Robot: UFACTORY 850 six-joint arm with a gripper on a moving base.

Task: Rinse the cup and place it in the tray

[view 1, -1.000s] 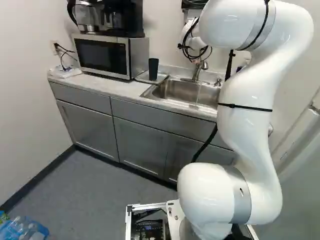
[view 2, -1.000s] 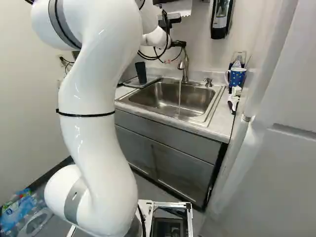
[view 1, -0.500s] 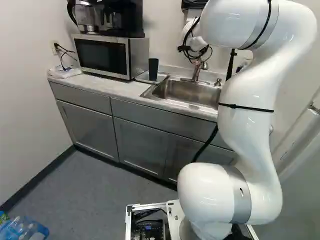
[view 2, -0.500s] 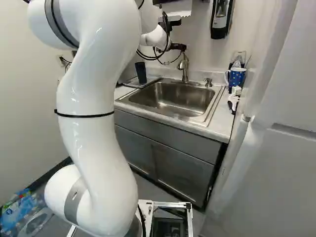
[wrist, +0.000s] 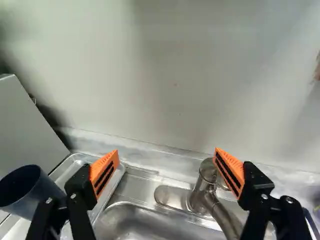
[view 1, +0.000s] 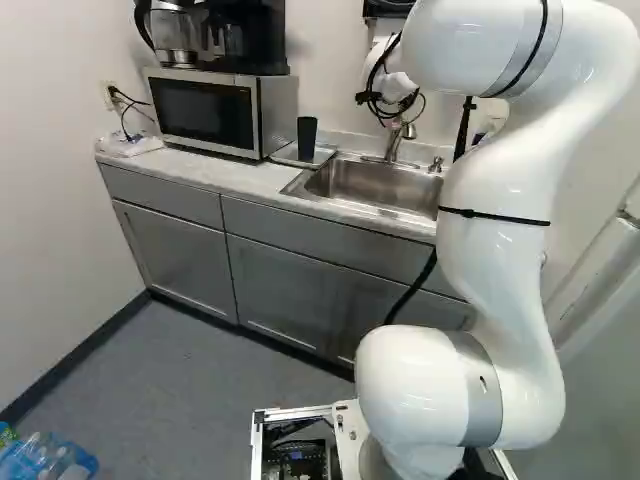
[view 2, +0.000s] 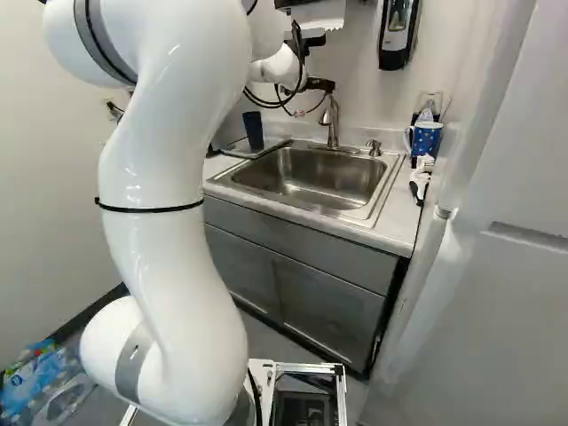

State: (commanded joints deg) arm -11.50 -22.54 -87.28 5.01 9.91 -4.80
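White jointed robot arm (view 2: pixel 173 213) forward, black two-finger gripper (view 2: pixel 321 84) open, dark blue cylindrical cup (view 2: pixel 253 130) on flat metal tray (wrist: pixel 114 186).
Arm rises from the foot of both base views, filling the right of the left base view. Rectangular stainless-steel sink (view 2: pixel 306 177), at centre right of the right base view, lies beyond it. Orange pads (wrist: pixel 105 174) stand wide apart in the wrist view, nothing gripped; curved brushed-metal faucet (wrist: pixel 202 192) is near one finger. Cup stands upright outside the finger gap, beside the sink. Silver-and-black microwave (view 1: pixel 205 112), upper left of the left base view, adjoins the tray area.
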